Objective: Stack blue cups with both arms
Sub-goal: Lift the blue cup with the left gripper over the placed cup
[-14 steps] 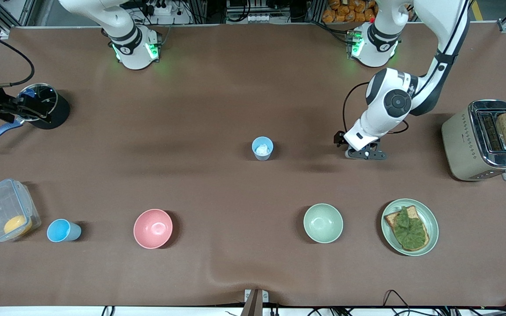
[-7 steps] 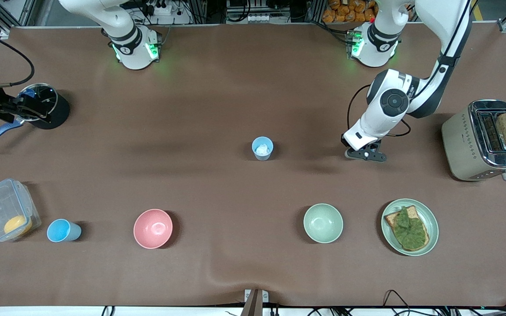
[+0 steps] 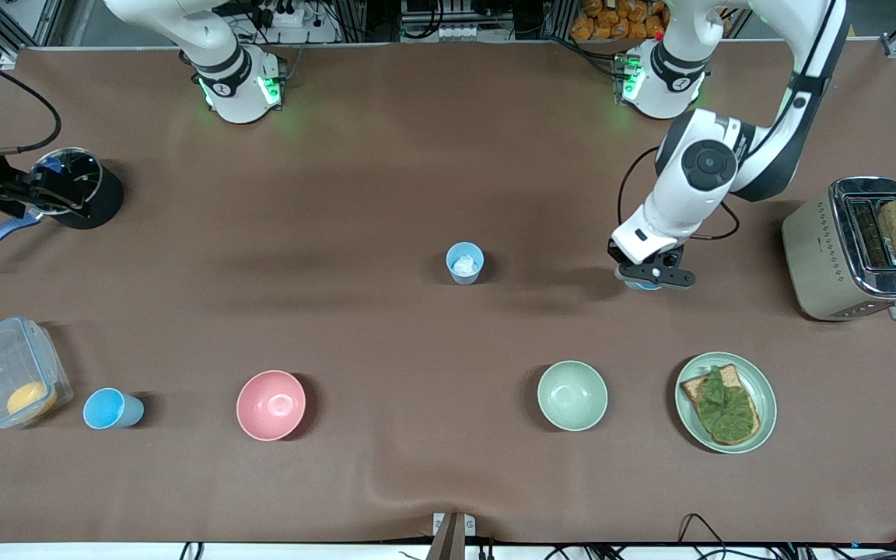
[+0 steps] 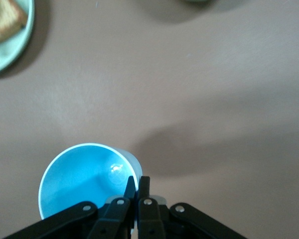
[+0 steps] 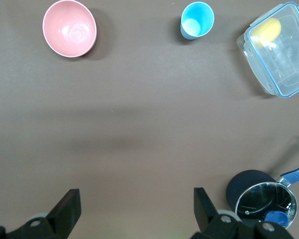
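Altogether three blue cups: left hand pinches one, right hand spread.

In the front view the left gripper covers nearly all of the held blue cup; only a sliver of its rim shows. In the left wrist view that cup's lower part and the fingers pinching its wall are cut off by the picture's edge, as are the plate and the green bowl. In the right wrist view the edge cuts the right gripper, its 2 fingers wide apart, and the pot. What the white patch inside the middle blue cup is cannot be told.
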Available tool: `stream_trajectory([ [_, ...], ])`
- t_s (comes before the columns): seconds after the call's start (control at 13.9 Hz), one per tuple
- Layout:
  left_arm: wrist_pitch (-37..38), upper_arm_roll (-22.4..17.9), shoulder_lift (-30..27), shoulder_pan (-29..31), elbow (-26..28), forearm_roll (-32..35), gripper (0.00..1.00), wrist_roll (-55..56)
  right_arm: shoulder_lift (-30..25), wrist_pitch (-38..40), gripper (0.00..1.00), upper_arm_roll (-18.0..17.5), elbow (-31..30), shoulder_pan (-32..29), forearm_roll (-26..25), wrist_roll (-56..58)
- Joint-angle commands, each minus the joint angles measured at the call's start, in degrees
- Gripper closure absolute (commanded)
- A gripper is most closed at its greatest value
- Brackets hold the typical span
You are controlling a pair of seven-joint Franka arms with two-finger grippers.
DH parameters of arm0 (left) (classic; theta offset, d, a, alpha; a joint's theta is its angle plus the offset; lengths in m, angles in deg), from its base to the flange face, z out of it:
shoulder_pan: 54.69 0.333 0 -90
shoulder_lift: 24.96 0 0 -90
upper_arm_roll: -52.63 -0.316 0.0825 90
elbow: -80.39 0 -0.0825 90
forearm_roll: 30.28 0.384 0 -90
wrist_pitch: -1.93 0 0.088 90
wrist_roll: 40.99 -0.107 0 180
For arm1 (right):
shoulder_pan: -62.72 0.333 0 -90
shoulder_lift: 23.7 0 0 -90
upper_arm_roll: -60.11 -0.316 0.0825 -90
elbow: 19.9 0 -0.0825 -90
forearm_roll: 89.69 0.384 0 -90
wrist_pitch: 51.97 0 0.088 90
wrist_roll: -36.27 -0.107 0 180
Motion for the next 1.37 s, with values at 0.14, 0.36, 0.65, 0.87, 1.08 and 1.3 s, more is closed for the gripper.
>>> stream_trajectory([
  [0.14, 2.7, 4.6, -1.6, -0.1, -5.6, 0.3, 1.00, 0.6, -0.5, 0.3, 0.00, -0.3, 0.3, -0.3, -0.9, 0.6],
  [0.36, 7.4, 6.9, -1.1, -2.1, -10.7, -2.4, 1.00, 4.4, -0.5, 0.3, 0.00, -0.2, 0.3, -0.3, -0.9, 0.8],
  [0.65, 17.4, 6.8, 4.1, -4.7, -22.3, -3.9, 1.00, 7.4, -0.5, 0.2, 0.00, -0.2, 0.3, -0.3, -0.9, 0.9],
  [0.87, 18.0, 6.8, 5.6, -7.3, -24.7, -3.9, 1.00, 8.2, -0.4, 0.2, 0.00, -0.3, 0.3, -0.2, -0.9, 0.9],
  [1.08, 18.1, 6.8, 7.2, -8.7, -26.9, -5.1, 1.00, 13.2, -0.4, 0.2, 0.00, -0.2, 0.3, -0.3, -0.9, 0.9],
  [1.3, 18.9, 4.9, 9.9, -14.2, -29.8, -8.1, 1.00, 15.7, -0.5, 0.2, 0.00, -0.3, 0.4, -0.3, -0.9, 0.9],
])
